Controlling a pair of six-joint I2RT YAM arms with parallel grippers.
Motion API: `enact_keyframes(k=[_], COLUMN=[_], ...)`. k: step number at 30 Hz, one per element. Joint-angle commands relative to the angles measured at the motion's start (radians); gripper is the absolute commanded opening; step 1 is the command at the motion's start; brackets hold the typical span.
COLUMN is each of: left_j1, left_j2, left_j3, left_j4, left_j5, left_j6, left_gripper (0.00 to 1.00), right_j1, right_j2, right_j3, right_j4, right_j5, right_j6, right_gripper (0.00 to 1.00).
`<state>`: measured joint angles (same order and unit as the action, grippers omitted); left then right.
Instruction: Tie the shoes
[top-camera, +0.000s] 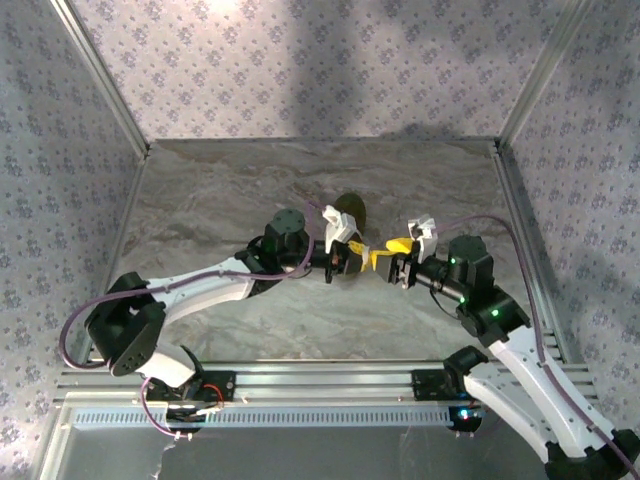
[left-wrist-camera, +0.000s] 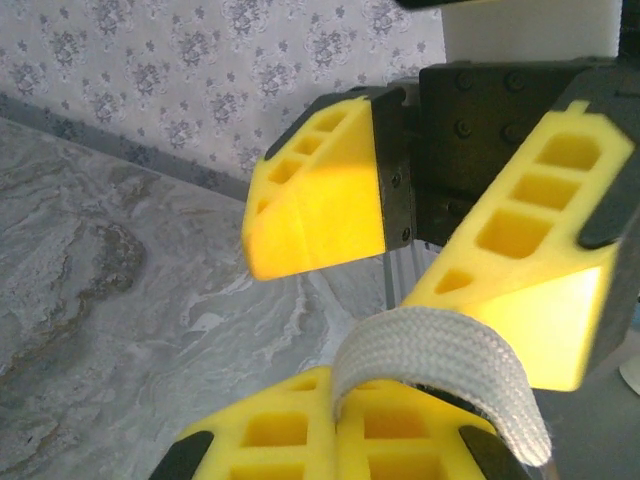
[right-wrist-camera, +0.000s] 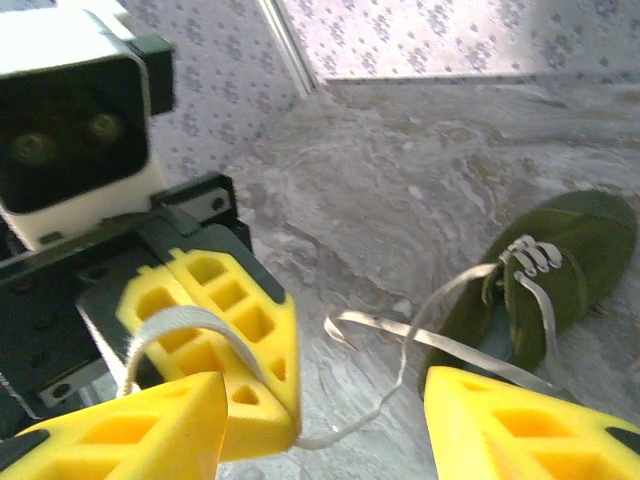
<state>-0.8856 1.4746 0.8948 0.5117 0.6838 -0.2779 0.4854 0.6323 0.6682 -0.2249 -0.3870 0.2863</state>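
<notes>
The olive-green shoe (right-wrist-camera: 575, 265) lies on the marbled table, toe toward the far wall, and shows behind the grippers from above (top-camera: 350, 211). Its pale laces (right-wrist-camera: 455, 335) trail loose toward me. My left gripper (left-wrist-camera: 335, 405) is shut on a loop of lace (left-wrist-camera: 440, 355), which arches over its yellow fingers (right-wrist-camera: 225, 320). Directly opposite, my right gripper (right-wrist-camera: 320, 435) stands open, with the left gripper's tip and a lace strand between its fingers (left-wrist-camera: 315, 205). From above, the left gripper (top-camera: 350, 255) and the right gripper (top-camera: 385, 257) meet tip to tip just in front of the shoe.
Patterned walls with metal corner posts (top-camera: 110, 90) enclose the marbled table (top-camera: 200, 200) on three sides. A metal rail (top-camera: 320, 380) runs along the near edge by the arm bases. Bare table lies left, right and behind the shoe.
</notes>
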Motion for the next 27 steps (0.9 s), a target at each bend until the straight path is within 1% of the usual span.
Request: enact_keyframes(k=[1,5,9,20,25,27], left_j1=[-0.004,-0.004,-0.004,-0.022,-0.03,-0.033], left_j2=[-0.04,-0.047,-0.046,-0.036,-0.037,-0.038], left_j3=[-0.01,-0.013,-0.012,0.001,0.004,0.004], left_j4=[0.011,0.005,0.007,0.002,-0.001,-0.006], left_j5=[0.037,0.05,0.076,0.126,0.13,0.131], left_j6=[0.029,0.035,0.034,0.045,0.052,0.055], left_gripper=[0.0,0.0,0.0,0.0,0.0,0.0], right_j1=[0.009,0.01,0.016,0.054,0.06,0.063], right_j2=[-0.022,-0.017,0.015,0.043,0.052,0.058], right_j3=[-0.004,-0.002,0.003,0.01,0.015,0.014], right_j4=[0.039,0.038,0.044,0.114,0.111,0.11], right_j5=[-0.044,-0.045,-0.077,-0.108,-0.11,-0.117], right_j6=[-0.011,-0.01,-0.009,0.029,0.029,0.03], right_gripper=[0.56,0.56,0.56,0.55,0.52,0.49])
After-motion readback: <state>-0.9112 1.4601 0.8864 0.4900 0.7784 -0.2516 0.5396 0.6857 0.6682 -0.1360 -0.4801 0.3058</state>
